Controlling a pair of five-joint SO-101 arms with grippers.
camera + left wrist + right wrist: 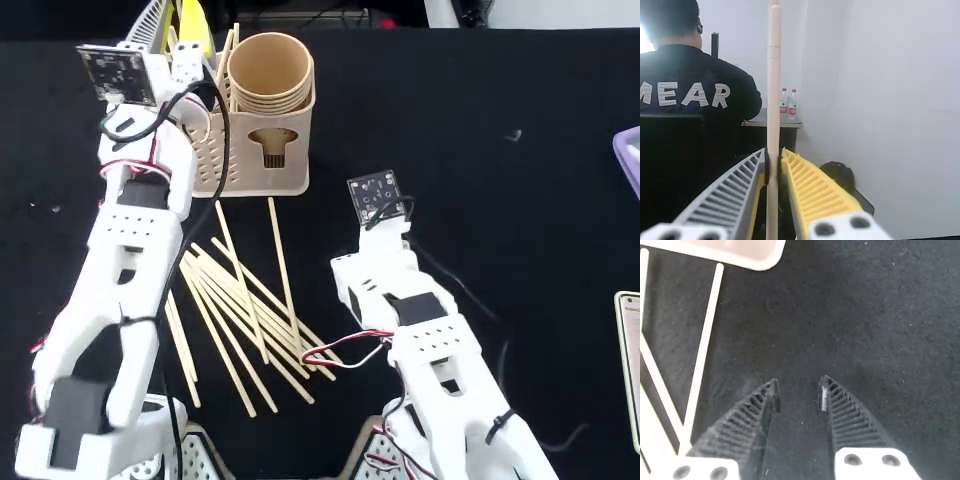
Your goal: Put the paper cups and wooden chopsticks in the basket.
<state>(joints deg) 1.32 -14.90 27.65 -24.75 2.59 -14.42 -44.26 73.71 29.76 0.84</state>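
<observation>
Many chopsticks (240, 320) loose on table (480, 150), stacked cups (270, 70) in basket (255, 172), left gripper (772, 160) clamped on upright chopstick (773, 75), right gripper (797, 390) fingers apart over table.

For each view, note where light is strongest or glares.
Left wrist view: a glaring white patch at one edge, by the seated person's head. High view: even light on the loose chopsticks and black table. Right wrist view: basket corner brightest.

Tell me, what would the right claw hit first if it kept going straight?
Probably the bare black table: the open right gripper aims down at it, a loose chopstick lying off to one side and the basket corner farther ahead, though depth is unclear.
</observation>
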